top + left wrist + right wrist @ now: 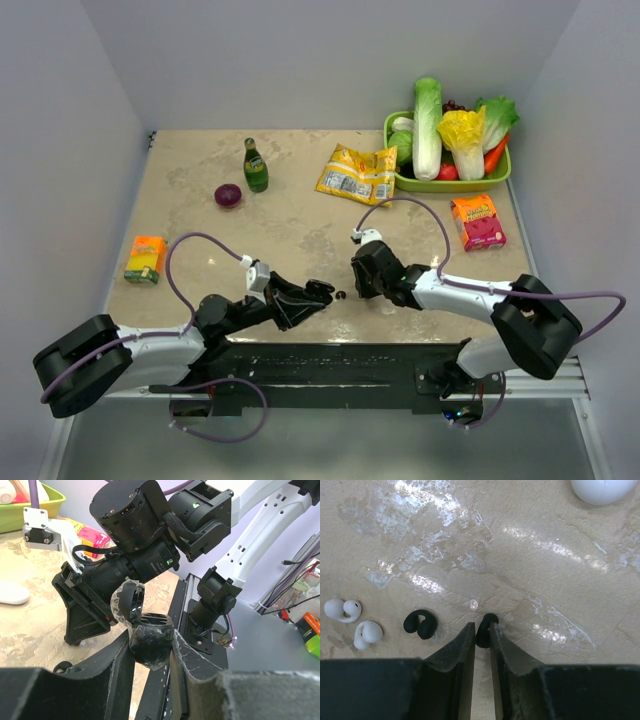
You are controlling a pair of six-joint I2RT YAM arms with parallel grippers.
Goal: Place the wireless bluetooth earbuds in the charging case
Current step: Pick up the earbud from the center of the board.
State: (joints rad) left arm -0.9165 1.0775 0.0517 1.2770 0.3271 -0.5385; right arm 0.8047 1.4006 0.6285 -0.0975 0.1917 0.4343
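My left gripper is shut on a small black charging case, held above the table with its lid open; it also shows in the top view. My right gripper is shut on a black hook-shaped earbud at the table surface. A second black earbud lies just left of its fingers. Two white earbuds lie further left. A white oval case lies closed behind my right gripper's fingers, and shows in the left wrist view.
A green tray of vegetables stands at the back right. A yellow snack bag, green bottle, purple onion, orange carton and red-orange box lie on the table. The two grippers nearly meet near the front edge.
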